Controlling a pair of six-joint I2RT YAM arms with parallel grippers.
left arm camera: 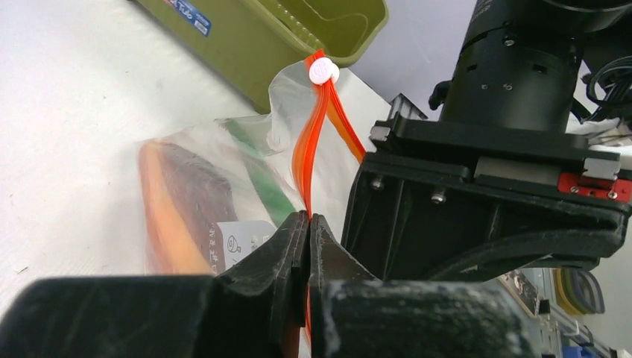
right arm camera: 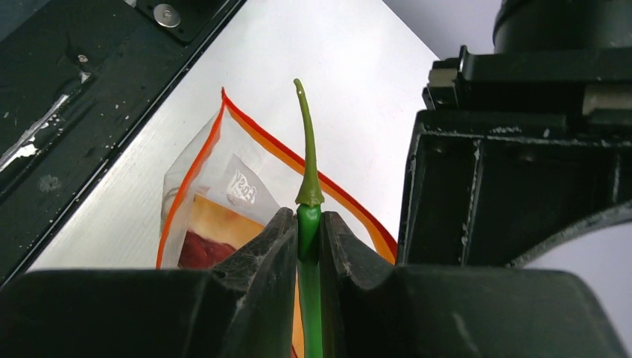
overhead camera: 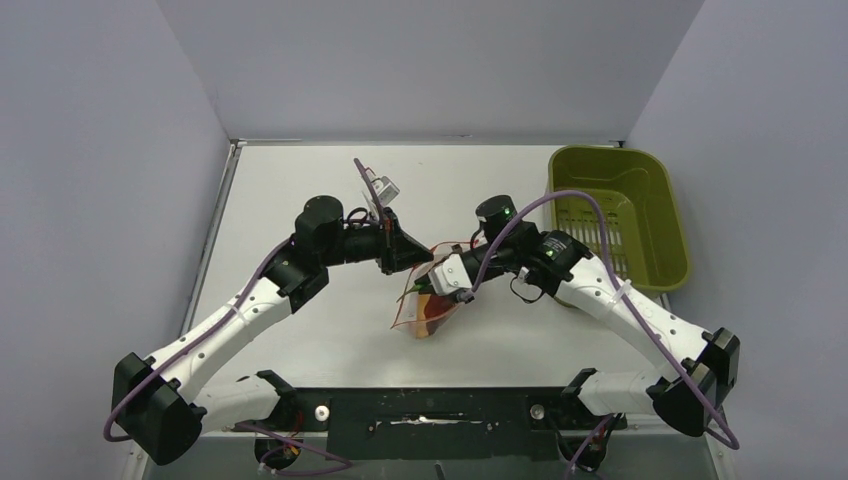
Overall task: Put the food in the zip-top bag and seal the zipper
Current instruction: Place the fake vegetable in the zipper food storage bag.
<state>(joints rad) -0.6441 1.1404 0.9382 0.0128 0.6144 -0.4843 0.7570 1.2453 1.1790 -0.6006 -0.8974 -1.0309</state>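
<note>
The clear zip-top bag (overhead camera: 428, 312) is held up off the table mid-scene, its mouth open. My left gripper (left arm camera: 308, 218) is shut on the red-orange zipper (left arm camera: 309, 156) strip, below its white slider (left arm camera: 323, 71). A brown-red steak (left arm camera: 195, 198) and an orange piece lie inside the bag, and a green streak (left arm camera: 261, 175) shows through the plastic. My right gripper (right arm camera: 309, 216) is shut on a thin green pepper-like food (right arm camera: 307, 149), stem pointing away, right at the bag's open mouth (right arm camera: 216, 171). The two grippers (overhead camera: 425, 265) are close together over the bag.
The olive-green tub (overhead camera: 620, 215) stands at the back right of the table and looks empty; it also shows in the left wrist view (left arm camera: 276, 37). The arms' black base bar (overhead camera: 430, 410) runs along the near edge. Grey walls enclose the table.
</note>
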